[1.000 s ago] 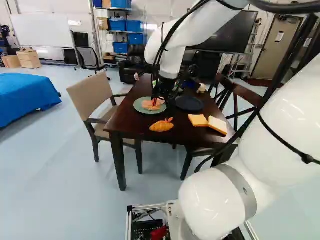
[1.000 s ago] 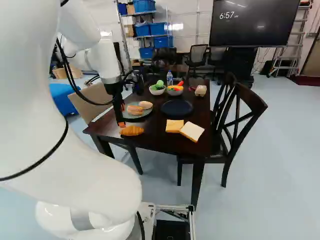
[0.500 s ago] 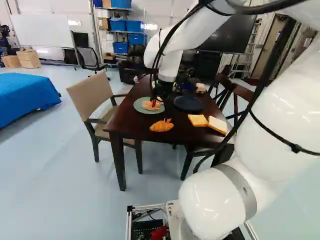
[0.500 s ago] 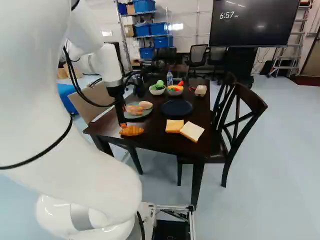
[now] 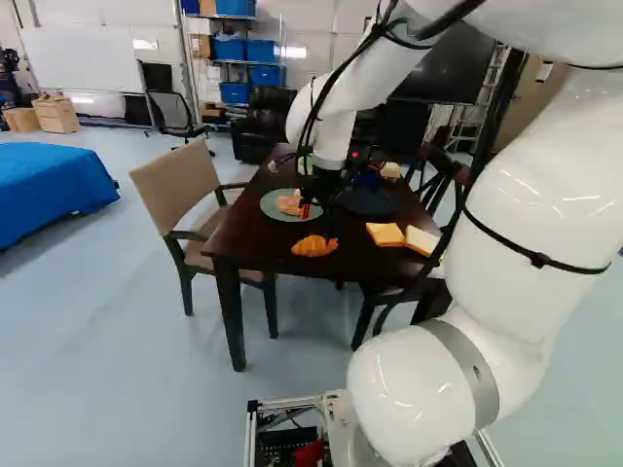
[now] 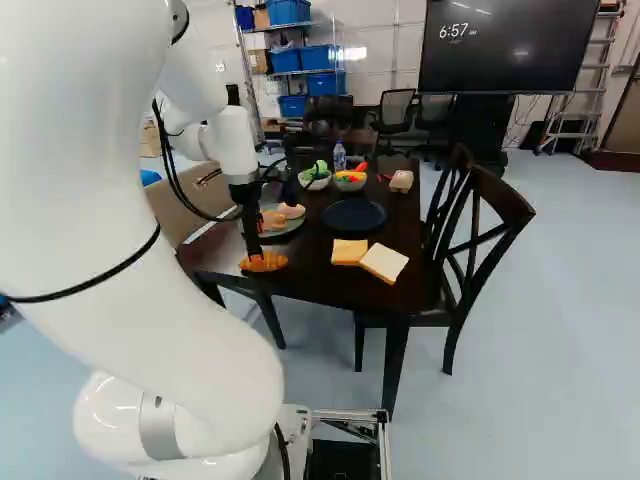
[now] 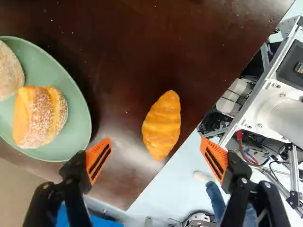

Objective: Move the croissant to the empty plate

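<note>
My gripper (image 5: 319,223) hangs over the table beside the croissant (image 5: 314,246) in the left base view. In the right base view, its lower end overlaps the croissant (image 6: 263,262). The wrist view has the gripper (image 7: 156,149) open, its orange-padded fingers wide apart. Between and slightly ahead of them lies the croissant (image 7: 161,125) on bare tabletop, with nothing gripped. An empty dark blue plate (image 6: 353,215) stands further back on the table. A green plate (image 7: 78,113) holding bread pieces (image 7: 40,116) is beside the gripper.
Two bread slices (image 6: 383,262) lie near the front of the dark table (image 6: 310,275). Behind the plates are two bowls (image 6: 315,181) of toy vegetables, a bottle (image 6: 340,157) and an egg carton (image 6: 402,181). Chairs (image 6: 470,250) flank the table.
The arm has swung, and my gripper has come lower, with only a small sideways move, to stand over the croissant. Its fingers point about the same way as before. The base and the food have not moved.
</note>
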